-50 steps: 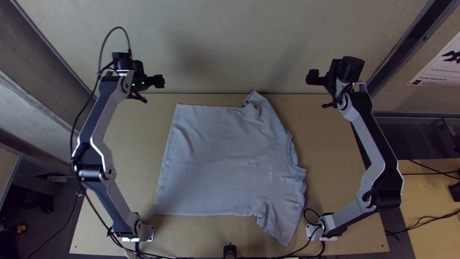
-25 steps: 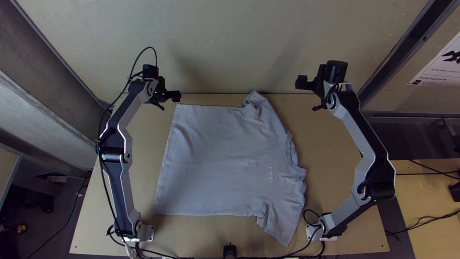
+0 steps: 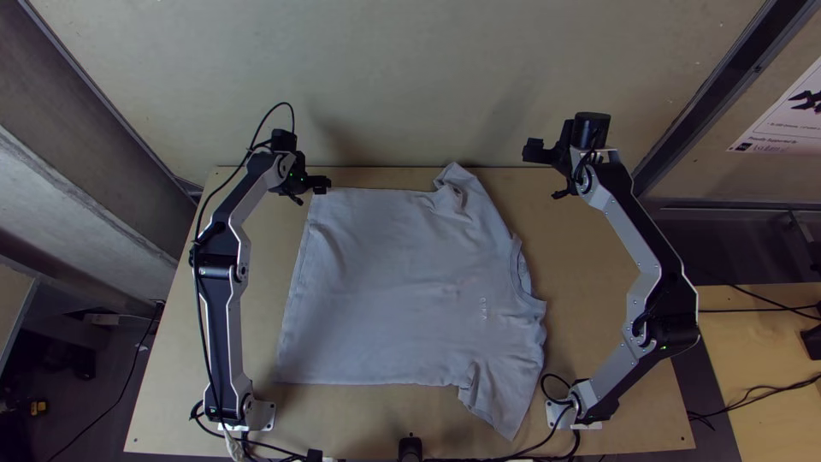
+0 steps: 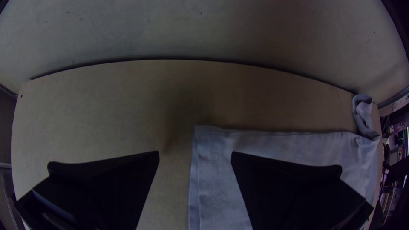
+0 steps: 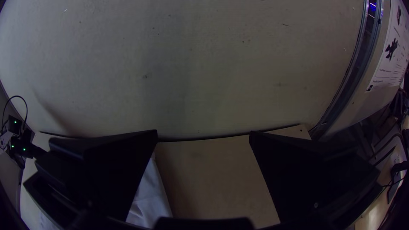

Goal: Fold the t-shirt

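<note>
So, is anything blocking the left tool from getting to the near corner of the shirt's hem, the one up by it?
Nothing visible stands in the way. The left tool is open right by that corner of the shirt, with its fingers apart.

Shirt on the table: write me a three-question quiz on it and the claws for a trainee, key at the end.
1. True or false: the shirt is bunched into a ball.
2. Fill the gap: the two fingers of the right claw stand ____, with nothing gripped between them.
3. Which is nearer the shirt's hem?
a) the left claw
b) the right claw
c) both are equally near

Key: 1 false; 2 apart; 3 a.
</note>
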Motion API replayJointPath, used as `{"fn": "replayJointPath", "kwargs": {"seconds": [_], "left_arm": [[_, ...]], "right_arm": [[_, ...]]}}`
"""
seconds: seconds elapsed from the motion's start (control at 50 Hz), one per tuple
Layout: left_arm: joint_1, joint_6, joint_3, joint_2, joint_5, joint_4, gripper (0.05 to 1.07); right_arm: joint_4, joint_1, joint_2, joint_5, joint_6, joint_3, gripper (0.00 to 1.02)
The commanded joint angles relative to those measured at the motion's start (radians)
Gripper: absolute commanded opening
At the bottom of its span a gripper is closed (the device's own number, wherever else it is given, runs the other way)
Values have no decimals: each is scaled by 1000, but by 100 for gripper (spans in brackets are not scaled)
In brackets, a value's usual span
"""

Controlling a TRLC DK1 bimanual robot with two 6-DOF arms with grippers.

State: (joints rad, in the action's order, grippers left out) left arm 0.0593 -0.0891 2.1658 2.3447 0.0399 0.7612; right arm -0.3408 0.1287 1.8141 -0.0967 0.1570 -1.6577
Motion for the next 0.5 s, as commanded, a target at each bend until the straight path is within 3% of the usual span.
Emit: {"fn": "replayJointPath", "kwargs": {"seconds": [0.0, 0.04, 0.12, 0.16, 0.36, 0.4, 0.46, 0.48], "left_arm": [[16, 22, 28, 31, -6, 12, 86], [19, 23, 28, 36, -6, 12, 83], [28, 32, 35, 50, -6, 9, 62], [30, 34, 35, 54, -6, 9, 57], [50, 43, 43, 88, -74, 3, 55], [56, 52, 45, 88, -100, 3, 42], [60, 71, 45, 87, -112, -2, 10], [63, 71, 45, 84, -127, -2, 7]], "right_arm": [[13, 2, 21, 3, 29, -8, 99], [13, 2, 25, 3, 29, -10, 99], [13, 2, 28, 3, 30, -13, 99], [13, 0, 30, 3, 30, -16, 99], [13, -6, 30, 3, 42, -8, 99], [13, -6, 30, 3, 44, -4, 99], [11, -8, 31, 3, 52, 3, 99], [8, -6, 33, 3, 58, 3, 99]]}}
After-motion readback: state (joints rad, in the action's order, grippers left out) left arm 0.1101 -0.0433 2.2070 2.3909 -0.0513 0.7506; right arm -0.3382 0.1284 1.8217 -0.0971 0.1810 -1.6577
